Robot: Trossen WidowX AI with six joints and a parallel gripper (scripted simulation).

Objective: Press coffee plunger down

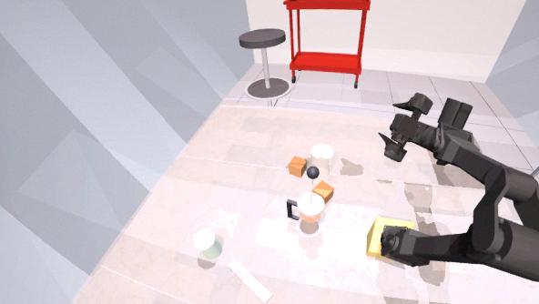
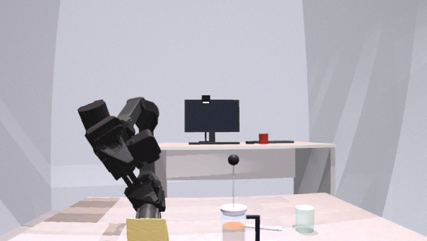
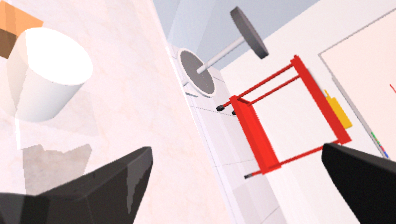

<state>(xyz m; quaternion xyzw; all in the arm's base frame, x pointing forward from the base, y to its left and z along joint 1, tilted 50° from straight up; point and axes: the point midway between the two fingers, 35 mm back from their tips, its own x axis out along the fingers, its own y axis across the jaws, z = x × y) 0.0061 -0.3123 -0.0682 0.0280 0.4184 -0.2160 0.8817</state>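
Observation:
The coffee press (image 1: 310, 213) (image 2: 234, 218) stands upright on the table, with a glass body, a pale lid and a black handle. Its plunger knob (image 1: 312, 172) (image 2: 233, 159) is a black ball on a thin rod that stands high above the lid. The gripper (image 1: 388, 120) (image 3: 237, 147) is open and empty. In the top view it is in the air to the right of and beyond the press, well apart from the knob. The press is not in the wrist view. The fingertips are hard to make out in the exterior view.
A white cylinder (image 1: 321, 159) (image 3: 55, 65) and two orange blocks (image 1: 297, 167) (image 1: 323, 191) stand close behind the press. A yellow block (image 1: 376, 232) (image 2: 147, 229) is by the arm's base. A pale green cup (image 1: 209, 247) (image 2: 304, 219) and a white strip (image 1: 250, 281) lie on the handle side.

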